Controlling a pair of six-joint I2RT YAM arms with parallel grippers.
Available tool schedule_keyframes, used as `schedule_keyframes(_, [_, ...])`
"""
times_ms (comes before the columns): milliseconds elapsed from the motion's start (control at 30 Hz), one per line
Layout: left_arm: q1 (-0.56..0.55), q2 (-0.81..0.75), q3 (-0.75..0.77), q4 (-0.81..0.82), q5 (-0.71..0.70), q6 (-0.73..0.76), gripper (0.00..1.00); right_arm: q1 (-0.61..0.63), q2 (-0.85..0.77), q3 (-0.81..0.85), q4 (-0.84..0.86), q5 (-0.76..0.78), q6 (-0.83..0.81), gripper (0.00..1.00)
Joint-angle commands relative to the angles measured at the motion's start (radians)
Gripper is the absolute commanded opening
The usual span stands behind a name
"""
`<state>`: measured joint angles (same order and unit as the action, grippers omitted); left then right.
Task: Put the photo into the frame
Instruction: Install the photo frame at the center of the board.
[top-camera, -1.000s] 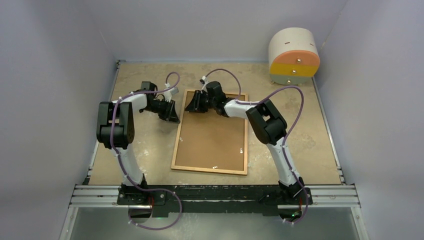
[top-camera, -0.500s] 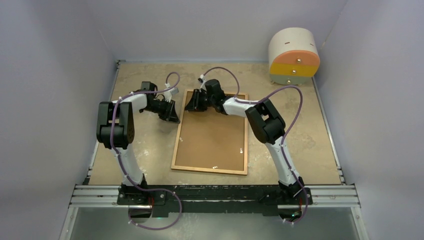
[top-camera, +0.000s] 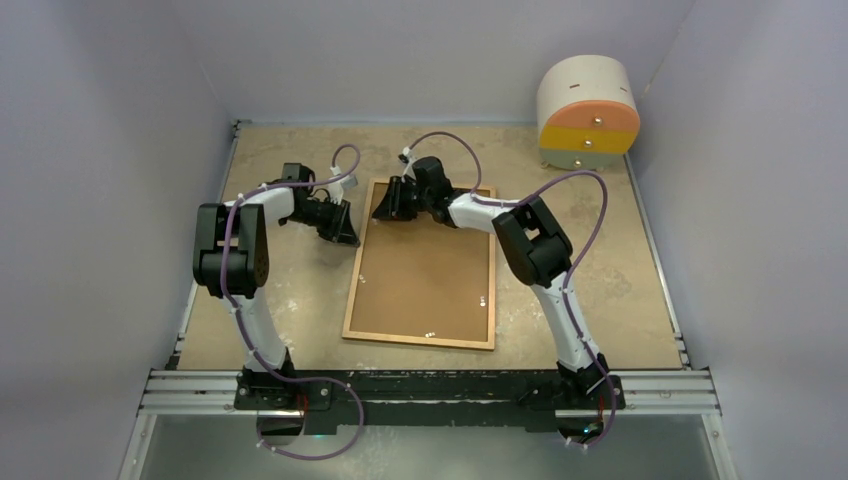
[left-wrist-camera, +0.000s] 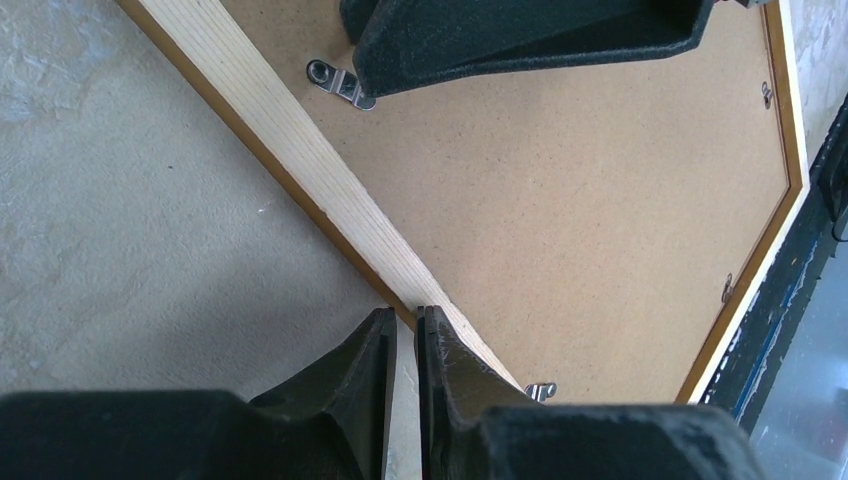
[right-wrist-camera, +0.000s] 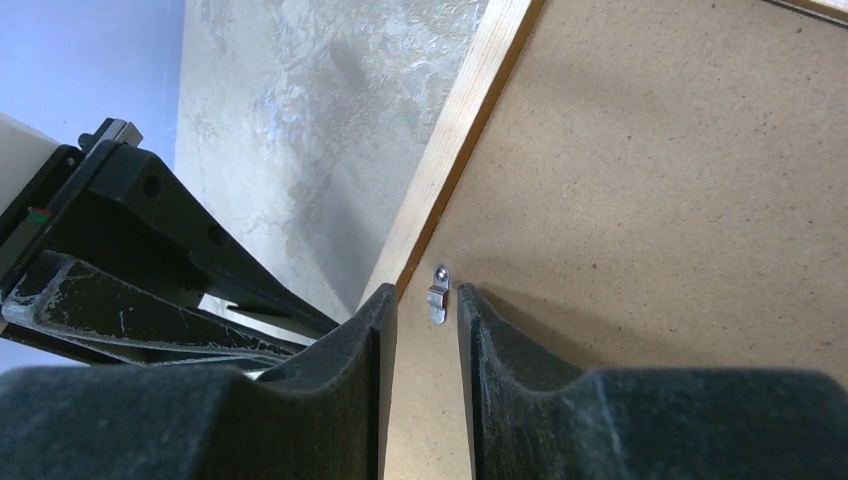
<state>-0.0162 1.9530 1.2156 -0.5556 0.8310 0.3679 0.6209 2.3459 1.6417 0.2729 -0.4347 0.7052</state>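
Note:
The frame (top-camera: 420, 341) lies face down on the table, its brown backing board (top-camera: 425, 275) up. The photo is hidden. My left gripper (top-camera: 350, 238) rests at the frame's left rim (left-wrist-camera: 300, 140). Its jaws (left-wrist-camera: 403, 312) are shut to a thin slit at the rim's outer edge, with nothing between them. My right gripper (top-camera: 383, 212) hovers low over the board's far left corner. It stands open (right-wrist-camera: 428, 290), its tips either side of a small metal clip (right-wrist-camera: 438, 293) beside the rim (right-wrist-camera: 470, 110).
A round drawer cabinet (top-camera: 588, 112) stands at the far right corner. More metal clips (left-wrist-camera: 338, 82) sit along the board's edges. Walls close in the table on three sides. The arms' rail (top-camera: 430, 385) runs along the near edge.
The right gripper has crept slightly toward the frame's far edge. The left arm and the frame have stayed put.

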Motion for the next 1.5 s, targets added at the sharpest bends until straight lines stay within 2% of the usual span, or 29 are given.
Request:
schedule_keyframes(0, [-0.016,0.023,-0.007,-0.004,-0.053,0.051,0.16,0.003,0.011,0.037,-0.049,0.031,-0.045,0.32])
schedule_keyframes(300, [-0.016,0.025,-0.007,-0.005,-0.053,0.054,0.15,0.019,0.052,0.102,-0.122,0.014,-0.101,0.31])
schedule_keyframes(833, [-0.017,0.032,0.001,-0.006,-0.064,0.057,0.15,0.045,0.079,0.136,-0.154,-0.073,-0.110,0.27])
schedule_keyframes(1200, [-0.016,0.030,0.002,-0.012,-0.071,0.061,0.14,0.014,0.006,0.074,-0.163,-0.042,-0.110,0.28])
schedule_keyframes(1467, [-0.016,0.032,0.002,-0.009,-0.069,0.059,0.14,0.014,0.014,0.053,-0.153,-0.046,-0.110,0.28])
